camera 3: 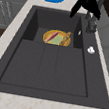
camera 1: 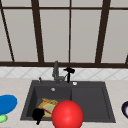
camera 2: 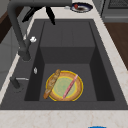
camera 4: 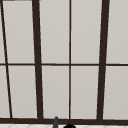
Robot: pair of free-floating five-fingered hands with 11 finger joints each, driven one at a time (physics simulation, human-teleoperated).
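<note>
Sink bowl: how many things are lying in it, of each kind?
Plates: 1, the yellow plate
Bread sticks: 1, the brown bread stick
Pink sticks: 1, the pink stick
Total: 3, all in the sink

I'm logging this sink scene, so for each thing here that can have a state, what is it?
Left hand: at the sink's front edge, fingers hard to read.
Right hand: in the air beside the faucet.
Faucet: no water seen running.
Yellow plate: flat in the left basin, under a breadstick and a pink stick.
Right basin: bare.
Blue plate: on the left counter.
</note>
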